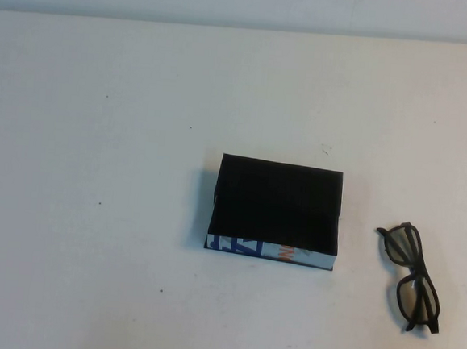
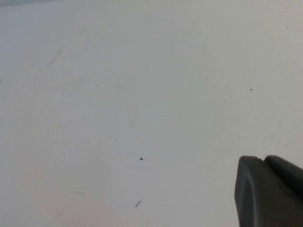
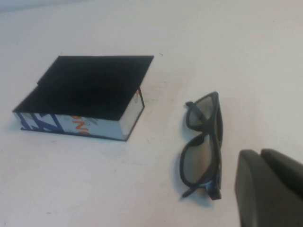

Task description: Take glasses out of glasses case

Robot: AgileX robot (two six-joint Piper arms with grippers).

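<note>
High view: no arms in frame. Glasses case (image 1: 276, 212) mid-table, flat black box, lid open, white printed edge toward robot. Glasses (image 1: 411, 276) already out, flat on the white table (image 1: 99, 132) well to the case's right, apart from it. Long axis running near-to-far, slightly slanted. Right arm nearer.

Left wrist view: left gripper (image 2: 269, 191) over bare tabletop, only a dark finger tip showing; closed. Neither task item near.

Right wrist view: right gripper (image 3: 269, 188) raised, back from the glasses (image 3: 202, 144), not touching; fingers closed. Thick glossy plastic frame, tinted squarish lenses, temples apparently folded. Case (image 3: 85, 97) beyond, matte, sharp-cornered.
</note>
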